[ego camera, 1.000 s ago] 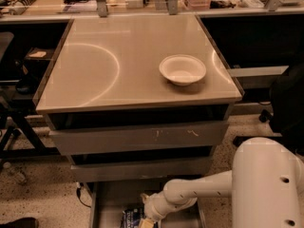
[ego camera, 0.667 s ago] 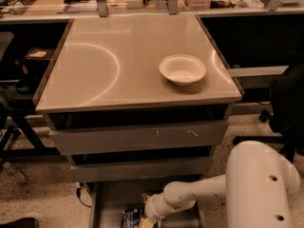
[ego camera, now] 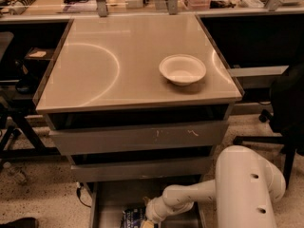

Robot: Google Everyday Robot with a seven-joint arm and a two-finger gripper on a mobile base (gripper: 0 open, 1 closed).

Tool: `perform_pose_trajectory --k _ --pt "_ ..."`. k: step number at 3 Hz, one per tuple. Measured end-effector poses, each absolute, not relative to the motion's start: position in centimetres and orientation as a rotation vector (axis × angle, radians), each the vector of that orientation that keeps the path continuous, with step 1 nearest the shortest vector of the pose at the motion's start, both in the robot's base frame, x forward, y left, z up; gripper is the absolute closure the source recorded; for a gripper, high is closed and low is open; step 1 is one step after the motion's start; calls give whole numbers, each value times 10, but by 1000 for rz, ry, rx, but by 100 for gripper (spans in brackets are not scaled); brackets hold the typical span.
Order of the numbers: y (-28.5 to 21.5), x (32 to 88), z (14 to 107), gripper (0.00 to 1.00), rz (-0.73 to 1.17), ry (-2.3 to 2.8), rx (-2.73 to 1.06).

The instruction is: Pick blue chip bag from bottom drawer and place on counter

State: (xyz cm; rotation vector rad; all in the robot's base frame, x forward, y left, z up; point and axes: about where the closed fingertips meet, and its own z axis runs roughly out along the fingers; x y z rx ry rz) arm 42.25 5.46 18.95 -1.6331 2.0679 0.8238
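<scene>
Nearest, at the bottom edge: gripper low inside the bottom drawer, just beside the right side of the blue chip bag. Cut off by the lower border; fully open, not closed on anything; cannot be told whether in contact with the bag. Blue chip bag lying on the grey drawer floor, near the drawer's middle, only its upper part in view. Bottom drawer standing open, projecting forward from under the cabinet.

Lower right: white arm, bulky at the shoulder, narrowing leftward through a rounded wrist down to the gripper.

Left of the drawer: speckled floor with a dark cable beside the drawer wall.

Above the drawer: two closed grey drawer fronts, the lower front and the upper front, the upper marked with pale scratches.

Above those: counter, glossy beige, marked by a faint curved arc on its left half. White bowl upright on the right half, well apart from the bag below.

Farthest: cluttered bench with metal posts along the top; dark chair at the right.
</scene>
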Motion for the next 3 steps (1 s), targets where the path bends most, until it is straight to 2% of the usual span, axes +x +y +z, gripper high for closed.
perform_pose_trajectory --k 3 --pt "55 419 135 0 898 2091 -1621"
